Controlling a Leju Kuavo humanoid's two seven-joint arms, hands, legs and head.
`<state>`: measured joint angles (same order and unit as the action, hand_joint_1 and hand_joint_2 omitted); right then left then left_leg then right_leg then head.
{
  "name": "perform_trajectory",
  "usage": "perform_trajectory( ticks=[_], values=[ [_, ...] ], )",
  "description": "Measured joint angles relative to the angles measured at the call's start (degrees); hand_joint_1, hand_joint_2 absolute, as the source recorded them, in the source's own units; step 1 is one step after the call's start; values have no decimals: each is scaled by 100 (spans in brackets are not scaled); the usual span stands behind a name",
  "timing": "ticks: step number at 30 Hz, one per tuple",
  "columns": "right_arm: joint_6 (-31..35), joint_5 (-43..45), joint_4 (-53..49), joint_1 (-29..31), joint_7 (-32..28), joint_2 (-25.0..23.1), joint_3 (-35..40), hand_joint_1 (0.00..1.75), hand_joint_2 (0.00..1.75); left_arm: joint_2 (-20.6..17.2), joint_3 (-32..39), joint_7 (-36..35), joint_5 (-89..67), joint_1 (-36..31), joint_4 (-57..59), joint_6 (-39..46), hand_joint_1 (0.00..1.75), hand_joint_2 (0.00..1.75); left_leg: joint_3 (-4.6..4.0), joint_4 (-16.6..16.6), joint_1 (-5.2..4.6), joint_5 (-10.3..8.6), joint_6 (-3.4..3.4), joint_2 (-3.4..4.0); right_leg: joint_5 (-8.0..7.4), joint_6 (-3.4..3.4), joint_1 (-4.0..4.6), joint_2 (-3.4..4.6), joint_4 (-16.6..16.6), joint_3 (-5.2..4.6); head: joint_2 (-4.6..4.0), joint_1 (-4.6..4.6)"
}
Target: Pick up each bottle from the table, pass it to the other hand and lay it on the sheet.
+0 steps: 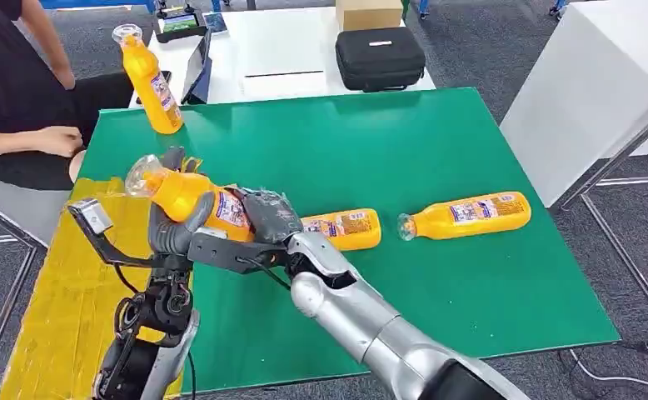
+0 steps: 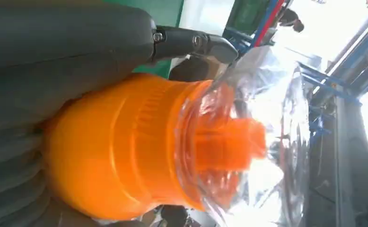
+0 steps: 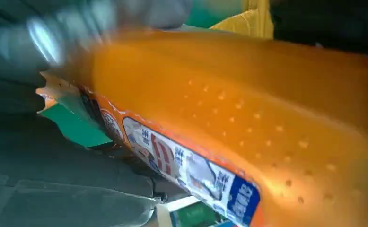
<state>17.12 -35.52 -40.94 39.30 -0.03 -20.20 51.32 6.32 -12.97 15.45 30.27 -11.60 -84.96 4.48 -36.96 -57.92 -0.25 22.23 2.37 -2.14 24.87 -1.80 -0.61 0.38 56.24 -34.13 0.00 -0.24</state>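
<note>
The glossy orange plastic bottle (image 1: 189, 198) has a clear cap and a blue, white and red printed label. The flat table (image 1: 404, 150) is green; the crinkled sheet (image 1: 62, 308) is yellow; the zipped rectangular case (image 1: 379, 57) is black.

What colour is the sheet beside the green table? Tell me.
Yellow; the sheet shows best in the head view.

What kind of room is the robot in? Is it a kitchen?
Probably not a kitchen. It looks like a lab or workshop for testing robots: a green table with orange bottles laid out for practice, a white desk holding a black case, and grey office carpet.
</note>
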Motion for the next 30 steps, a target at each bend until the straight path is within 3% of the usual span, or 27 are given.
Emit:
perform_trajectory(
  ticks=[19,20,21,30],
  values=[
    [-53,-392,-177,-191,156,9,223,175,175,-7,140,-55,26,224,-74,4,0,175,-2,0,-1,0,0,0,-1,0,-1,0,-1,0,0,2],
    [-55,-460,-179,-192,156,9,223,175,175,-7,140,-55,24,224,-74,0,42,175,-2,0,-1,0,0,0,-1,0,-1,0,-1,-2,0,0],
    [-53,-567,-186,-194,153,11,221,175,175,-7,140,-59,22,224,-74,-6,173,175,-2,0,-1,0,0,0,-1,0,-1,0,-1,-2,0,2],
    [-83,-920,-321,-231,134,63,75,175,175,-7,116,-85,17,207,-66,-164,175,175,-2,0,-2,0,0,1,-1,0,-2,2,-2,-5,0,2]
  ],
)
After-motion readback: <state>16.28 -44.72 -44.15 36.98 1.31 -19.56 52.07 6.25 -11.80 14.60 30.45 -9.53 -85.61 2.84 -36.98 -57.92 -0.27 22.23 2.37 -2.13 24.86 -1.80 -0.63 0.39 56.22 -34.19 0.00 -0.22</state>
